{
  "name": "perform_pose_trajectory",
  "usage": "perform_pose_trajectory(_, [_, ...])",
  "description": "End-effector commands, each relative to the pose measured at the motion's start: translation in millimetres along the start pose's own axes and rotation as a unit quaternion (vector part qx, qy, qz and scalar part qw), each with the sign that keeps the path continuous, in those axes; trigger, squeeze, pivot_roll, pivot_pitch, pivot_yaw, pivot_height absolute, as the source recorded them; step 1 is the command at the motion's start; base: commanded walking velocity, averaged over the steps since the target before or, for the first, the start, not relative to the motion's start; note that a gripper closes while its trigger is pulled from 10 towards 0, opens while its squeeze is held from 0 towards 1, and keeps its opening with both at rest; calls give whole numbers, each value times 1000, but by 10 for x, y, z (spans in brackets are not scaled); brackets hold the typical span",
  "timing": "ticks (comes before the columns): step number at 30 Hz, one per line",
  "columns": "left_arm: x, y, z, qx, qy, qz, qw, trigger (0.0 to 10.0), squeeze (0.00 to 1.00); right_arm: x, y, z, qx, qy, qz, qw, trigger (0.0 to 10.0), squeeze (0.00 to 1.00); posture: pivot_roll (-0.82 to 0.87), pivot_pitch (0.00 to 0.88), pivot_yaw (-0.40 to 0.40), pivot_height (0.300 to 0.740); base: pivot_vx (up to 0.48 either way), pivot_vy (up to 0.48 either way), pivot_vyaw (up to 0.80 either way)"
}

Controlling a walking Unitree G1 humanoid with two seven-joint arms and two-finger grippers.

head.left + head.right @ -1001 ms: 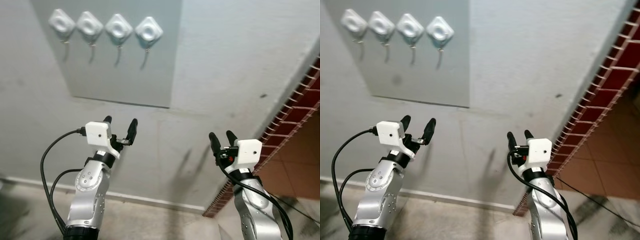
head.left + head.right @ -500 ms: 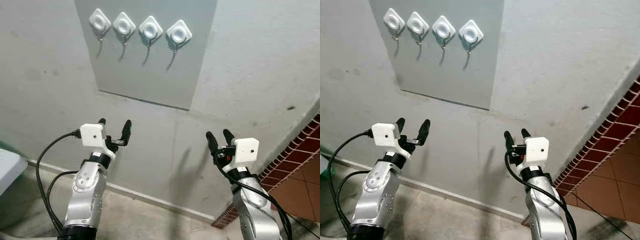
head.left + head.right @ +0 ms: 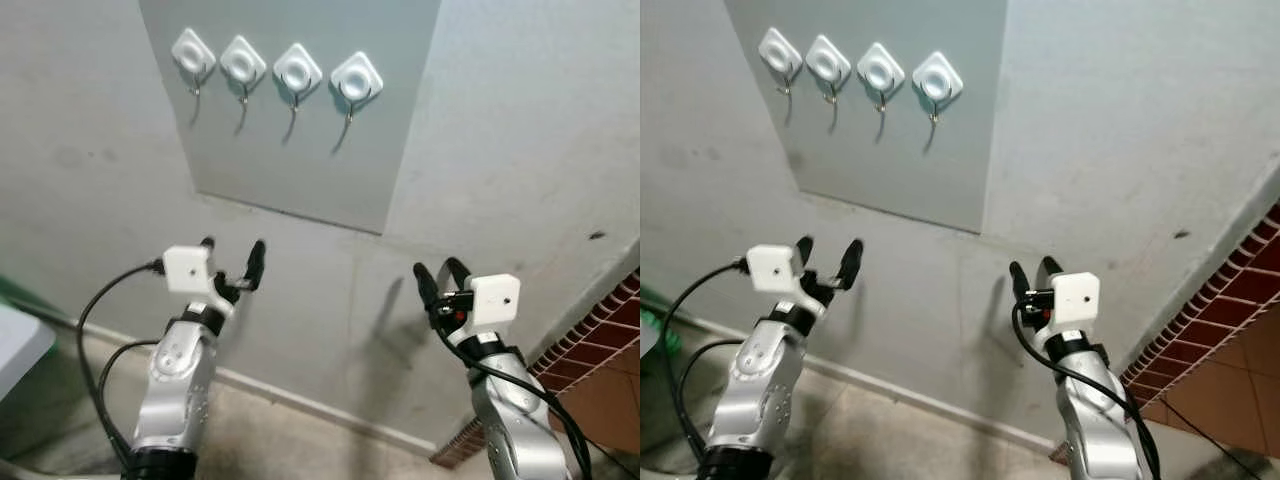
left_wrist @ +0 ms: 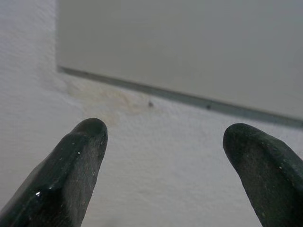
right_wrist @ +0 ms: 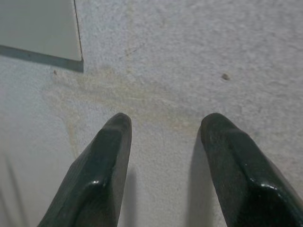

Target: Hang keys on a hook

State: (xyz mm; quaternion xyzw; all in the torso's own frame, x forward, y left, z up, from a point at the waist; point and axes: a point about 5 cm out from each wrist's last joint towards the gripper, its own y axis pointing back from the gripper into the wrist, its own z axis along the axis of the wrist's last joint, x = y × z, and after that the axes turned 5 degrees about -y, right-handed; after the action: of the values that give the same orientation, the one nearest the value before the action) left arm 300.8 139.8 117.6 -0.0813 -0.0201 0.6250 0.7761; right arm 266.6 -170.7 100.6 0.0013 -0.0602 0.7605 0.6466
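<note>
Several white diamond-shaped hooks [image 3: 297,72] sit in a row near the top of a grey panel [image 3: 300,150] on the wall, each with a thin metal hook hanging below it. No keys hang on them. My left gripper [image 3: 232,254] is raised below the panel's lower left part, open and holding nothing. My right gripper [image 3: 438,274] is raised to the right of the panel's lower corner, open and holding nothing too. In the wrist views, both pairs of fingers [image 4: 80,161] [image 5: 106,161] point at the bare wall just under the panel's lower edge.
The grey plaster wall [image 3: 520,150] stands close in front of me. A red brick-tiled wall edge [image 3: 610,310] runs down at the right. A white skirting strip [image 3: 300,400] meets the floor below. A pale object's corner [image 3: 20,340] shows at the far left.
The camera has swung, so the panel and hooks shifted right and lower in view and the brick edge slid away right. Both arms stay raised and open.
</note>
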Motion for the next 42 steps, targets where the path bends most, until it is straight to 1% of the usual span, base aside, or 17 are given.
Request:
perform_pose_trajectory(1, [100, 45, -26, 9, -4, 15, 1000, 10000, 0, 53, -81, 51, -8, -4, 10, 1000, 10000, 0, -8, 0, -16, 740, 0, 0, 800])
perform_pose_trajectory(15, [89, 19, -30, 9, -4, 17, 1000, 10000, 0, 32, -100, 69, -10, -2, 12, 1000, 10000, 0, -11, 0, -22, 740, 0, 0, 800])
perform_pose_trajectory(35, [95, 31, -30, 10, -3, 27, 1000, 10000, 0, 8, -91, 94, -11, -2, 18, 1000, 10000, 0, -9, 7, -28, 740, 0, 0, 800])
perform_pose_trajectory(42, [97, 38, -37, 12, 0, 29, 1000, 10000, 0, -7, -86, 94, -9, 6, 17, 1000, 10000, 0, -10, 13, -30, 740, 0, 0, 800])
